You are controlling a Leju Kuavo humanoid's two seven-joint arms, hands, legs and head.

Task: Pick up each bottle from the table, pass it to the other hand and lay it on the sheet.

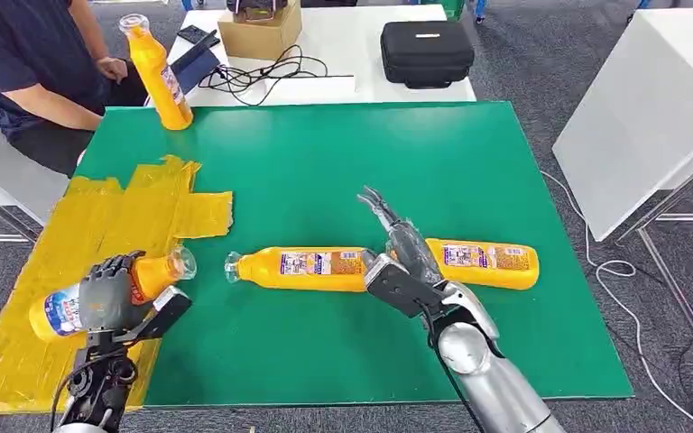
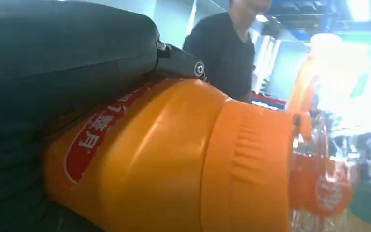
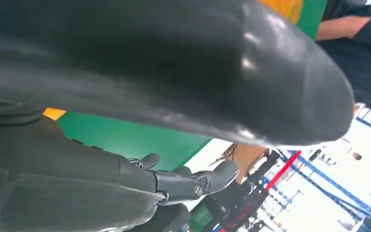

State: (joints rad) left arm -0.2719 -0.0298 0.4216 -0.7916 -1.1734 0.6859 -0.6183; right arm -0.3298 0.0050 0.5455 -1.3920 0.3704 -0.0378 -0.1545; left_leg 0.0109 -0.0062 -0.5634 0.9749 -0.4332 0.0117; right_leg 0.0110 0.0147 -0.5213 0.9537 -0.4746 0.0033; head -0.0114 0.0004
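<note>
Left hand [image 1: 108, 293] grasps a bottle [image 1: 149, 275] over the yellow sheet [image 1: 99, 212], long axis crosswise. Right hand [image 1: 397, 248] released (fingers spread), above two lying bottles.

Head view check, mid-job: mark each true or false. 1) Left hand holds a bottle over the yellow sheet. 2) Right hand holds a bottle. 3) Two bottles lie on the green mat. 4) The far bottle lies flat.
1) True: the left hand grips a bottle above the yellow sheet.
2) False: the right hand is open, holding nothing.
3) True: one bottle and another lie on the green mat.
4) False: the far bottle stands upright.
</note>
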